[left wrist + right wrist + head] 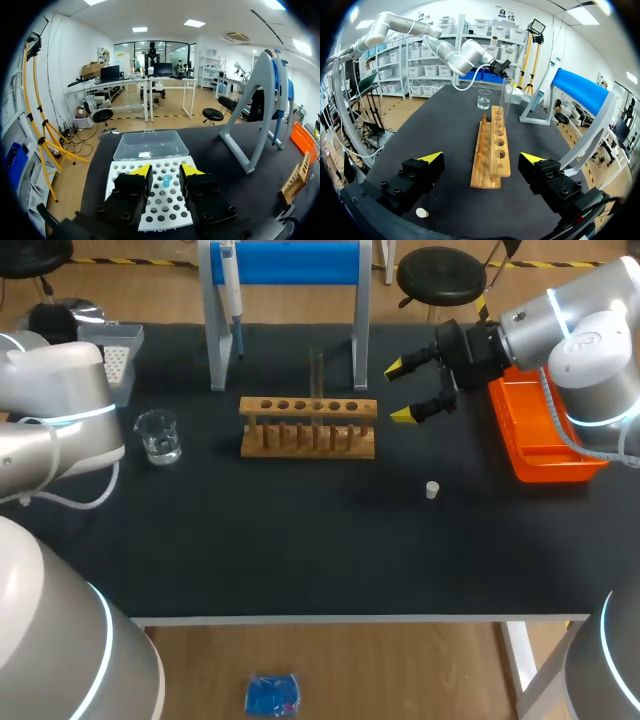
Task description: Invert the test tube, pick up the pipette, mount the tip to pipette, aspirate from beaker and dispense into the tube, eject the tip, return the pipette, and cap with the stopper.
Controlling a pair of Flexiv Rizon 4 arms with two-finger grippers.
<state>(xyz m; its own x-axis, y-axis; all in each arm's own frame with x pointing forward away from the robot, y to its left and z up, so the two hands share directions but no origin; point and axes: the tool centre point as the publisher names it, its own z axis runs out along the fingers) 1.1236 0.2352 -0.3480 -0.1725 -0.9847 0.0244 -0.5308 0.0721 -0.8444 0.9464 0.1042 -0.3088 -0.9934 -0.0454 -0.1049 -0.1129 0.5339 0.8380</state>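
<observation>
Both grippers are empty: right gripper gapes wide beside the wooden rack, left gripper hovers part-open above the tip box. Pipette hangs on its stand; test tube stands upright in the rack; stopper lies on the table.

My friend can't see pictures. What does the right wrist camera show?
The right gripper, wide open, faces a wooden rack ahead between its yellow tips. A clear test tube stands upright in the rack, a beaker sits beyond it, and a small white stopper lies on the table beside the gripper.
</observation>
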